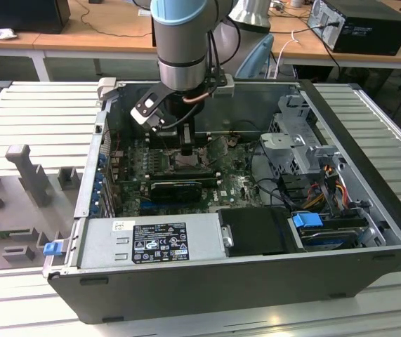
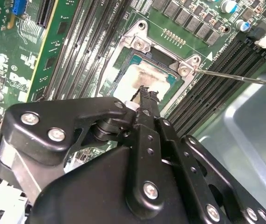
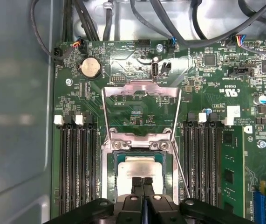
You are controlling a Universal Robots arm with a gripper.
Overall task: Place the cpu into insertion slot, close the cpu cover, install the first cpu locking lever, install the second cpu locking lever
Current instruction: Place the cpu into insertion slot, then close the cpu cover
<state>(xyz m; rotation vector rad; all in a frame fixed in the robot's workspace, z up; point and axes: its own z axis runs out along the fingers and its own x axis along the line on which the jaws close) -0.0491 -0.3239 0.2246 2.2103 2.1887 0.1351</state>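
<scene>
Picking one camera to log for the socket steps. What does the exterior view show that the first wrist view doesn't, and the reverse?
Exterior view adds: the open computer case, its power supply, the drive cage and the arm reaching down into the case. First wrist view adds: the cpu seated in the insertion slot, the cpu cover swung open, a coin cell. Shared: the green motherboard and the gripper, shut, at the cpu.
</scene>
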